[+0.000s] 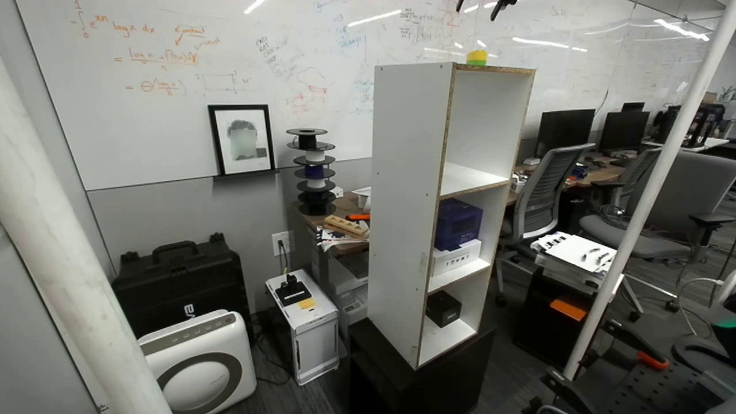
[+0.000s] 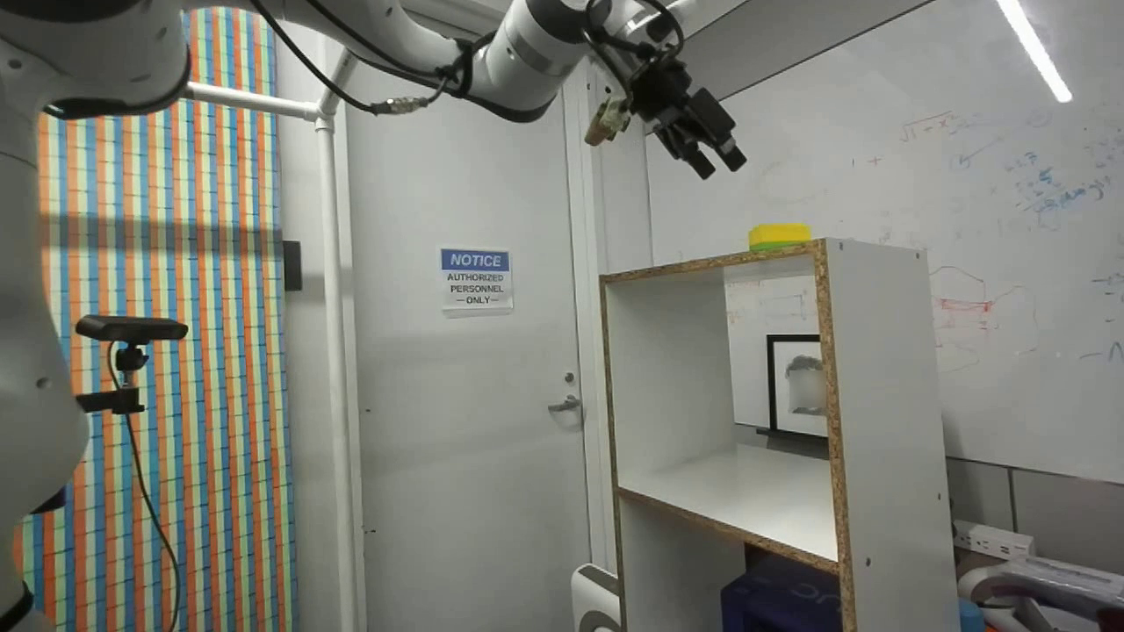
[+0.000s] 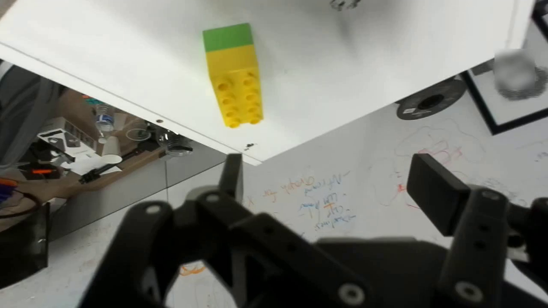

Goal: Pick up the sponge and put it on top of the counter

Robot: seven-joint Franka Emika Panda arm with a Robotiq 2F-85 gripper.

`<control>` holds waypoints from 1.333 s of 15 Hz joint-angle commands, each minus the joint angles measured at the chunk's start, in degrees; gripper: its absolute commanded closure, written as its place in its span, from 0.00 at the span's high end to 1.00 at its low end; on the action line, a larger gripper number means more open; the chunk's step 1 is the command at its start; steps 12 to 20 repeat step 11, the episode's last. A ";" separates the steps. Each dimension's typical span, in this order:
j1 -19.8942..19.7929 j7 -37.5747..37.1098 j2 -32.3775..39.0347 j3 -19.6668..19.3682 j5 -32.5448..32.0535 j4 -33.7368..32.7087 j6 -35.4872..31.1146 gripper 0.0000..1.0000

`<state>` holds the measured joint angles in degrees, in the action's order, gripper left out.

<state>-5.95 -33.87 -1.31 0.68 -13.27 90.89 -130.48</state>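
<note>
— Where was the yellow-and-green brick (image 3: pixel 233 77), the task's "sponge"?

— It rested on top of the worktop (image 1: pixel 411 201), a tall white shelf unit with chipboard front edges. Its studs faced up, and the green layer lay beneath the yellow.

— And the tool (image 2: pixel 716 163)?

— It hung above the brick and apart from it, at the end of a white robot arm (image 2: pixel 527 57). Its fingers were spread wide, the wrist view showed, with nothing between them.

— What sat inside the unit?

— A dark blue-purple box (image 1: pixel 459 223) rested on a white box (image 1: pixel 457 259) in the middle compartment, and a small black box (image 1: pixel 443 309) occupied the bottom one.

— And the room around it?

— A whiteboard (image 1: pixel 339 98) bearing handwriting formed the backdrop in both exterior views. A black-framed portrait (image 1: pixel 242 139) stood before it, near a stack of spools (image 1: pixel 313 172). In an exterior view, a pale door (image 2: pixel 465 412) bore a sign (image 2: pixel 477 281) reading "Notice: Authorized Personnel Only."
</note>
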 commanded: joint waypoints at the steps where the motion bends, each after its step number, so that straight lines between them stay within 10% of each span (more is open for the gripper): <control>1: 2.79 6.76 -11.38 -0.23 9.56 9.58 3.27 1.00; 9: 4.75 9.29 -28.69 4.35 13.17 26.63 26.84 1.00; 20: 4.50 9.19 -25.49 4.28 13.90 23.52 26.83 1.00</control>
